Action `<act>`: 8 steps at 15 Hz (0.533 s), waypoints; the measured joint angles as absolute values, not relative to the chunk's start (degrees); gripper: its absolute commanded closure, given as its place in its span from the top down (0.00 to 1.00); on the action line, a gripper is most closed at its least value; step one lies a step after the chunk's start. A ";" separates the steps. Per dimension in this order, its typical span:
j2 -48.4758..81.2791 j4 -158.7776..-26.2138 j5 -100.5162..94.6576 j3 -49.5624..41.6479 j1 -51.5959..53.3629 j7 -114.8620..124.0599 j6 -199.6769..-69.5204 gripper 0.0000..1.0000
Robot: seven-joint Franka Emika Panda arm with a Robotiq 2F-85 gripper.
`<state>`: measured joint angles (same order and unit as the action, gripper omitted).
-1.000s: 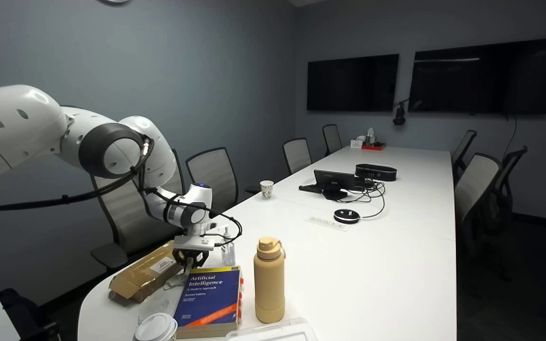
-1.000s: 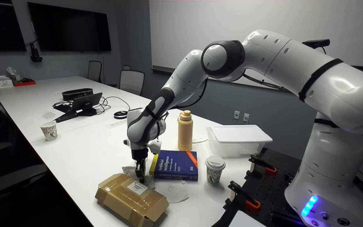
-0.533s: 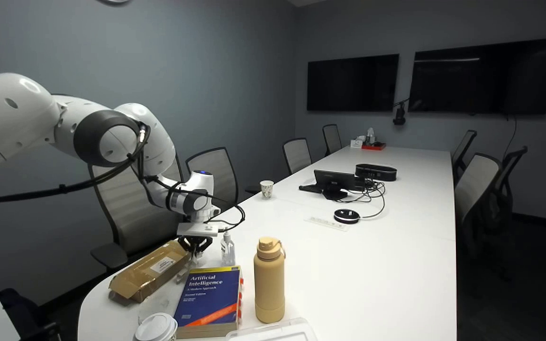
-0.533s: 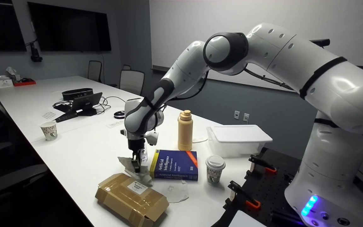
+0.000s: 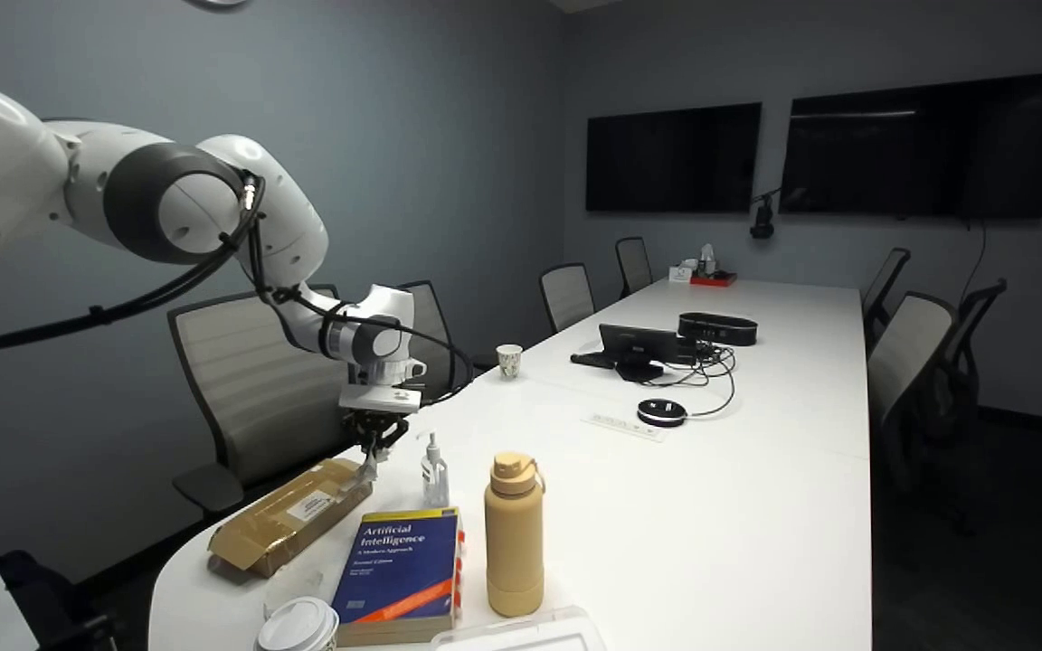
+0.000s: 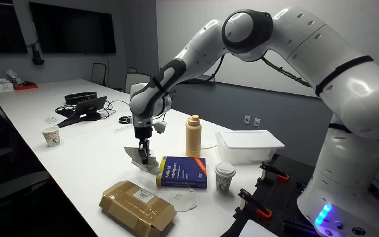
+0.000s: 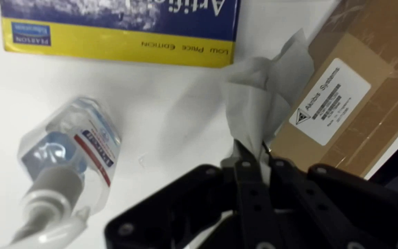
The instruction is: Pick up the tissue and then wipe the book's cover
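Note:
The blue book (image 5: 399,568) lies flat, cover up, in both exterior views (image 6: 184,169). Its yellow-banded end shows in the wrist view (image 7: 123,43). My gripper (image 7: 258,155) is shut on a crumpled whitish tissue (image 7: 254,100), which hangs from the fingertips. In an exterior view the gripper (image 6: 144,157) holds the tissue (image 6: 135,158) above the table, beside the book's yellow end. The gripper (image 5: 374,443) also shows above the far end of the cardboard box, the tissue (image 5: 368,468) below it. Another thin flat sheet (image 6: 185,200) lies on the table beside the book.
The cardboard box (image 6: 138,207) lies beside the book. A sanitizer pump bottle (image 7: 88,148) stands near the book's yellow end. The tan bottle (image 5: 514,538) stands at the book's other side. A lidded cup (image 6: 224,177) and a plastic container (image 6: 250,144) stand near the robot base.
My gripper has risen from low between box and book, lifting the tissue off the table. The arm's elbow has risen too. The book, box and bottles have not moved.

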<state>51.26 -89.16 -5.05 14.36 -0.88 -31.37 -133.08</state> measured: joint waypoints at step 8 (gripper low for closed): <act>43.22 -99.74 -3.82 9.63 -3.52 -28.55 -127.49 0.01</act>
<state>43.22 -99.74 -3.82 9.63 -3.52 -28.55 -127.49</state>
